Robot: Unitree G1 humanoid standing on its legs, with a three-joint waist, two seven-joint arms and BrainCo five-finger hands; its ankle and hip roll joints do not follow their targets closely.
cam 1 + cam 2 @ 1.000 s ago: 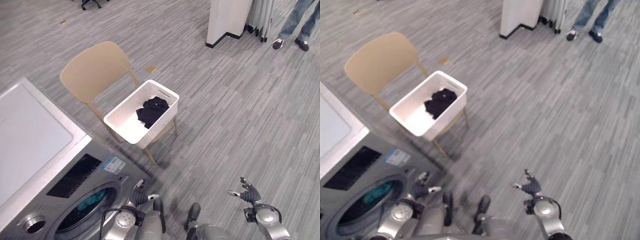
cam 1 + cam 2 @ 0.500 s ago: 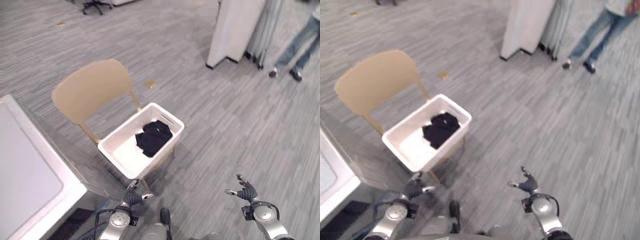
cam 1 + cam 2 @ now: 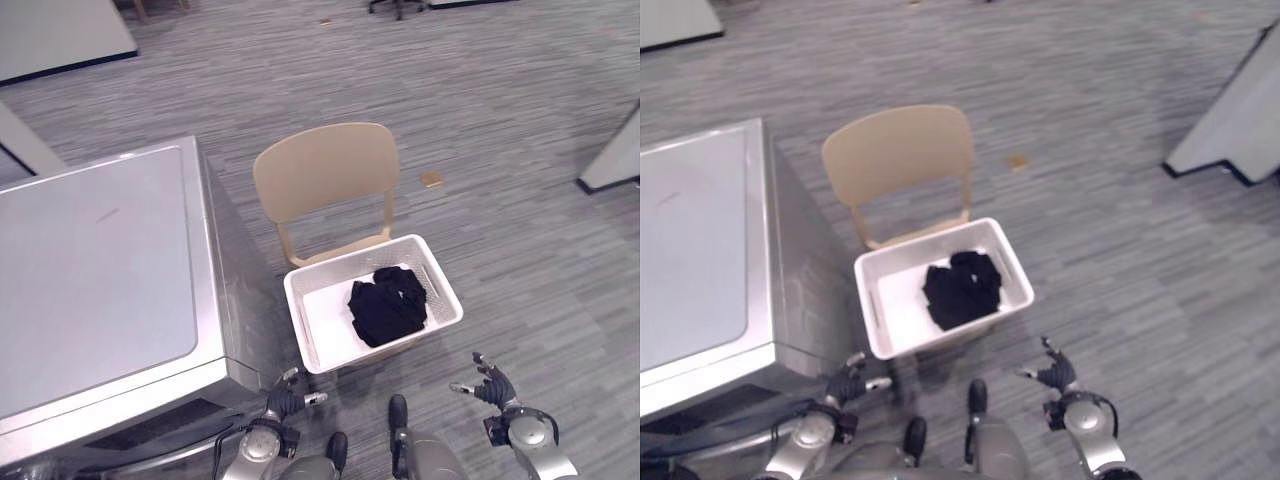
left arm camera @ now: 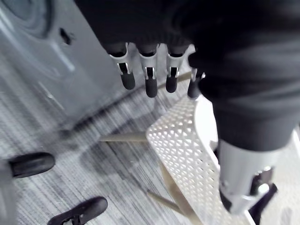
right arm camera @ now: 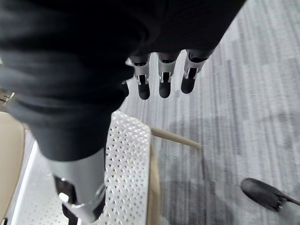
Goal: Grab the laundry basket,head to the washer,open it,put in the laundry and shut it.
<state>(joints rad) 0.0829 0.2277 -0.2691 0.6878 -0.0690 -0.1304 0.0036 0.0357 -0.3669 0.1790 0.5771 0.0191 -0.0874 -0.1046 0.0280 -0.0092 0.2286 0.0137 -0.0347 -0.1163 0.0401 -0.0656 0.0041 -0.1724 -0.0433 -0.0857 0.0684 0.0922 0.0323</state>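
Observation:
A white perforated laundry basket (image 3: 315,299) rests on the seat of a tan chair (image 3: 325,168), with dark clothing (image 3: 387,304) lying in it. The silver washer (image 3: 110,265) stands just left of the chair. My left hand (image 3: 287,401) hangs open low in front of the basket's near left corner, empty. My right hand (image 3: 490,386) is open too, below and right of the basket, holding nothing. The basket's lattice wall (image 4: 183,157) shows past the left hand's fingers (image 4: 150,83), and its wall (image 5: 123,165) shows beside the right hand's thumb (image 5: 79,184).
Grey striped carpet lies all around. A white partition base (image 3: 1230,120) stands at the far right. A small tan patch (image 3: 432,179) lies on the floor right of the chair. An office chair's base (image 3: 398,6) shows at the far edge.
The whole picture has swung: the camera turned, so the chair and basket now sit centred and square-on, with the washer's top at left. Both hands stay low and open.

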